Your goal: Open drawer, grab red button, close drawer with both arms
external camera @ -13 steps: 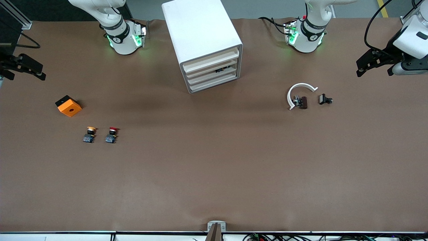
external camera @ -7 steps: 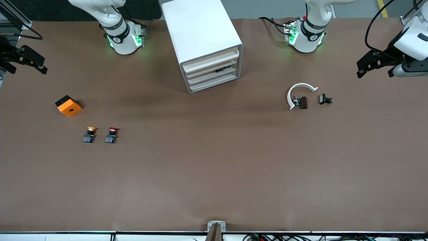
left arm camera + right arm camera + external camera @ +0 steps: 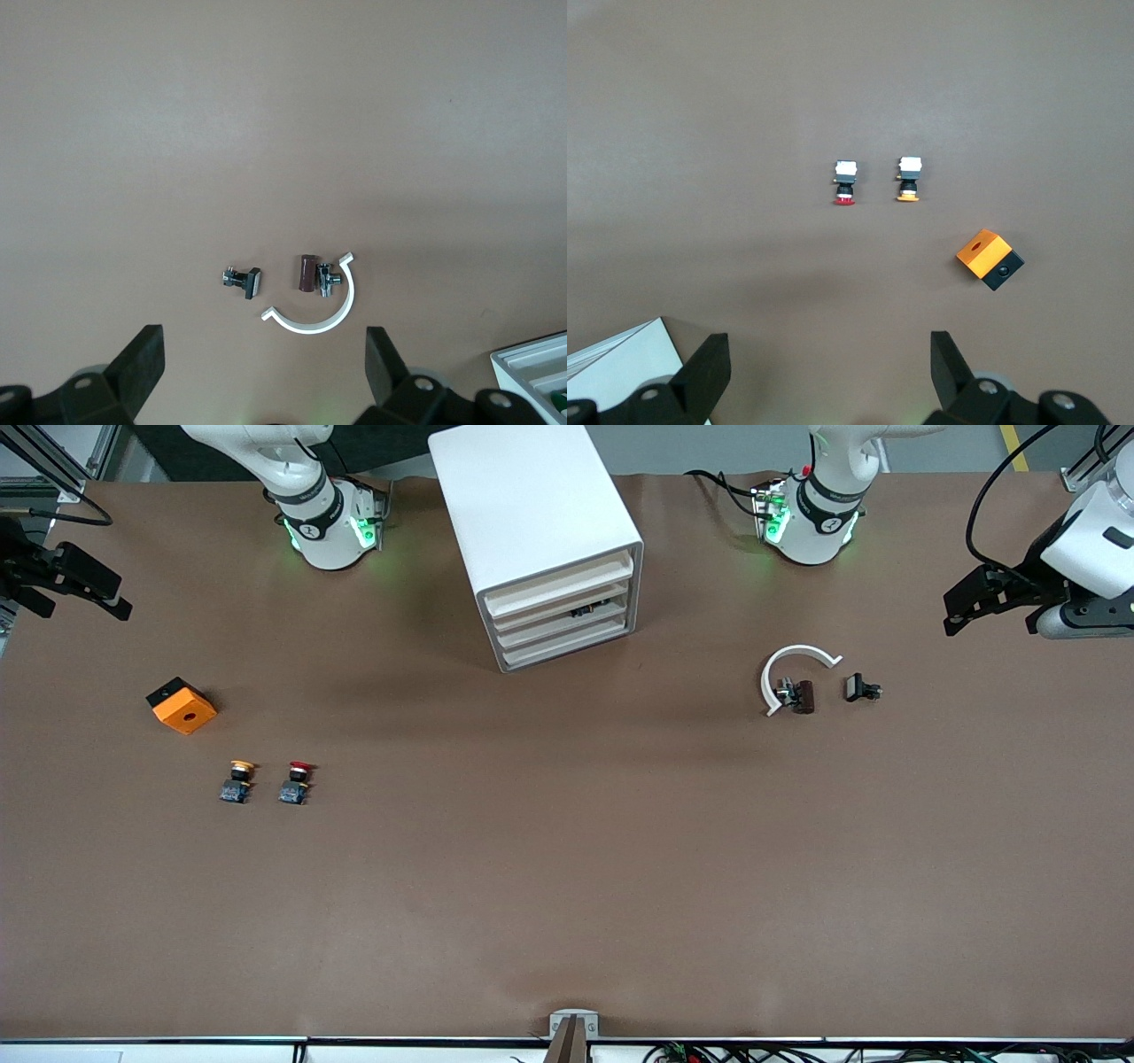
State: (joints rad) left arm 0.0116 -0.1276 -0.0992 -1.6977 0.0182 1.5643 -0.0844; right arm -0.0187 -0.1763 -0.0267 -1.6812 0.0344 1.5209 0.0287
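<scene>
Left gripper [image 3: 992, 607] and right gripper [image 3: 75, 593] hanging over table ends, jaws spread wide, holding nothing; button [image 3: 295, 782] lying well apart.

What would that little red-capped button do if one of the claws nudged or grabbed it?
The button lies on its side on the table, and its round cap might let it roll in a curve if nudged. It looks small and probably light, so it would likely skid easily. Its squarish body probably offers flatter faces to grip than the cap.
</scene>
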